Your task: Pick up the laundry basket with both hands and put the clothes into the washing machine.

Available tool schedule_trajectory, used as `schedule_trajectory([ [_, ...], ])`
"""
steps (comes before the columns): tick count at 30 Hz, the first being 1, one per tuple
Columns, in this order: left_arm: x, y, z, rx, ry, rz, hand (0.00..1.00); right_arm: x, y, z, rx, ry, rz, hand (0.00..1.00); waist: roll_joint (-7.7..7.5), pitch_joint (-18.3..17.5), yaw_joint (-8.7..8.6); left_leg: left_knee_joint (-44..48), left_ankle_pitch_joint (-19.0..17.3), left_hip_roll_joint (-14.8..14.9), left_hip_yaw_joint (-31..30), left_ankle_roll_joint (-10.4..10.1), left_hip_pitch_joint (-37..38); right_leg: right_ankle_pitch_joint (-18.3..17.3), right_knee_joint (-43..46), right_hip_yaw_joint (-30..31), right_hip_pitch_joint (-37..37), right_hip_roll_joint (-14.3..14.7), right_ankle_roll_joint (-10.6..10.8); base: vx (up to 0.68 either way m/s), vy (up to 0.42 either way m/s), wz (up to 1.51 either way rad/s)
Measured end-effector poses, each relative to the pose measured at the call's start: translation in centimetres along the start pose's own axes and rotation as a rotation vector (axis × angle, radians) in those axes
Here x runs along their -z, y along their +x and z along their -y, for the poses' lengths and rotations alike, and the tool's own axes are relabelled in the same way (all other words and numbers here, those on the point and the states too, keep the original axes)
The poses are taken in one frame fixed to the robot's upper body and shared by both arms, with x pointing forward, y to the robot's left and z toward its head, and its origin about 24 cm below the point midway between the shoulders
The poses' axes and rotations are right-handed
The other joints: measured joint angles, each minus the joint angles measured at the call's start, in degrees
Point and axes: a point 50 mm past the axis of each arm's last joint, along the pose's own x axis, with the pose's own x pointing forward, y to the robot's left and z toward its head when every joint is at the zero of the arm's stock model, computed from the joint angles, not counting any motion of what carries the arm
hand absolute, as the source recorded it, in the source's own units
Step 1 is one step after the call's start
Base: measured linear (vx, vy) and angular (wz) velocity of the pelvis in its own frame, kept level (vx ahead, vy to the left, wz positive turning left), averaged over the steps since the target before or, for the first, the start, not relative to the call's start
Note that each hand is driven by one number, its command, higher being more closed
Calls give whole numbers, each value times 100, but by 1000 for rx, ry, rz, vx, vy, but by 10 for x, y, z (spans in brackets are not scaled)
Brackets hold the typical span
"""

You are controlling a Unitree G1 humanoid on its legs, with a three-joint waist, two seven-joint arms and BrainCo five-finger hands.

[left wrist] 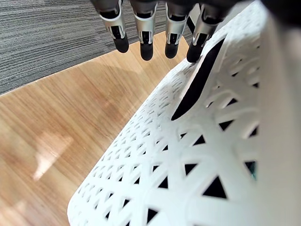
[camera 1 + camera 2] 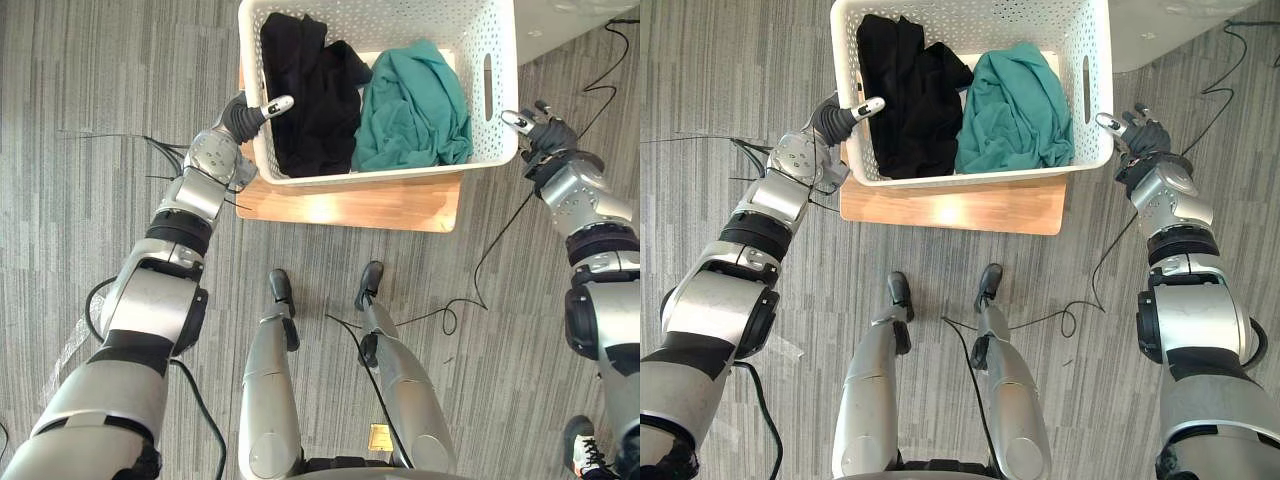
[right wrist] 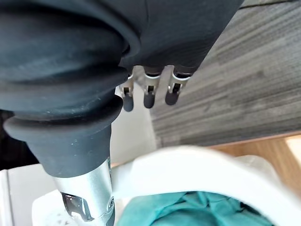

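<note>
Grey striped flooring is filling the scene seen from above; a low wooden platform is lying on it, and a white perforated laundry basket is sitting on the platform, its near edge overhanging nothing visible beyond the wood. Inside the basket, black clothes are heaped on the robot's left side and a crumpled teal garment is lying on the right, the two touching in the middle.

The left hand is reaching to the basket's left wall; its thumb is lying across the top of the rim, while its fingers are hanging straight and side by side outside the wall, their dark tips just beside a long handle slot and not curling into it.

The right hand is sitting at the basket's right near corner, close to the handle slot on that side; its thumb is touching the rim, and its fingers are slanting forward and down outside the wall, slightly apart, gripping nothing.
</note>
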Motion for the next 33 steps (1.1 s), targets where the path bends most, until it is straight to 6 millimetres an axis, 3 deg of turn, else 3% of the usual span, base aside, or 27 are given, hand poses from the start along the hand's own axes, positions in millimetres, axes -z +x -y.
schedule_trajectory([
  [6,3,-1,0,-14,-12,-10,0,-39,3,-30,-84,94,132,0,-2,1,0,-17,0,8,40,0,37,52,-21,10,13,2,-68,7,0,-2],
  [11,3,0,4,-5,-19,-15,0,-55,0,-39,-130,155,195,0,-33,0,-5,-29,1,6,26,0,97,92,-26,-6,87,3,-111,14,6,2],
  [16,5,-1,9,5,-18,-31,0,-52,0,-42,-138,156,188,0,-153,-20,-41,-48,1,6,16,-1,166,60,-73,0,171,10,-71,13,5,1],
  [21,5,-1,10,7,-18,-31,0,-42,5,-50,-129,61,155,0,-157,-22,-67,-38,1,1,1,-1,139,45,-103,-19,175,9,-58,0,0,0],
  [26,-2,1,6,-1,-12,-3,0,-37,9,-56,-105,-197,99,0,-187,-51,-50,-37,8,0,-26,-2,-3,43,-105,-105,59,4,-57,6,-2,3],
  [33,-21,5,7,11,22,49,0,-15,11,-33,-20,-488,-37,0,-187,-51,-53,93,11,-21,-211,-5,-252,124,-104,-256,-6,-4,-130,24,22,11],
])
